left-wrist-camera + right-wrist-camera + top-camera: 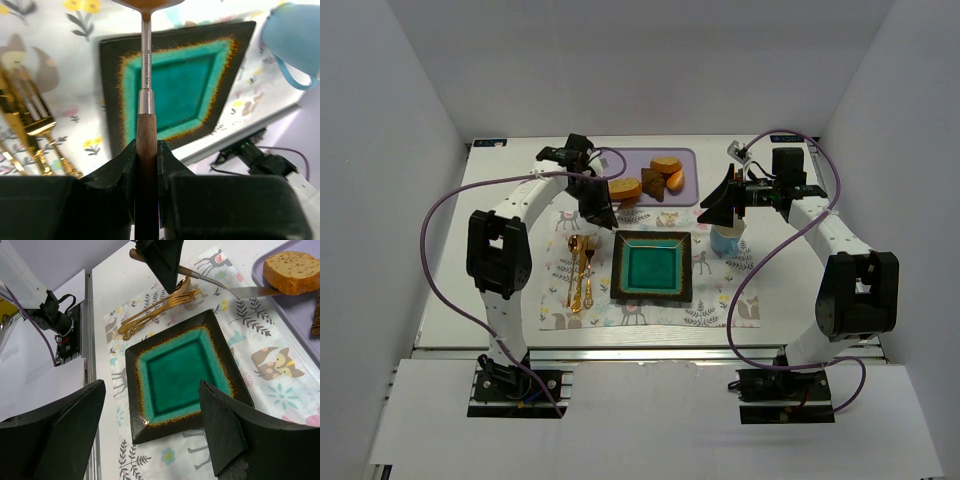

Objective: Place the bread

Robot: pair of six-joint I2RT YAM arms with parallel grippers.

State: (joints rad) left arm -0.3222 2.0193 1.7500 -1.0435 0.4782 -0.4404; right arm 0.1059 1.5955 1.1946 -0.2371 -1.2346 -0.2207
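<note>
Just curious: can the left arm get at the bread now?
Probably yes: the left gripper is shut on the spatula, whose blade meets the bread on the tray; nothing lies between.

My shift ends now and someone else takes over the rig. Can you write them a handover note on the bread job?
Left pincer: shut on the spatula's wooden handle.
Right pincer: open, empty, raised near the blue cup.
Bread: at the edge of the purple tray, with the spatula blade at its underside. Cannot tell if it is lifted.
Plate: bare.
Done: spatula in hand and at the bread.
Left: carry the bread over, presumably to the plate, and slide it off.
</note>
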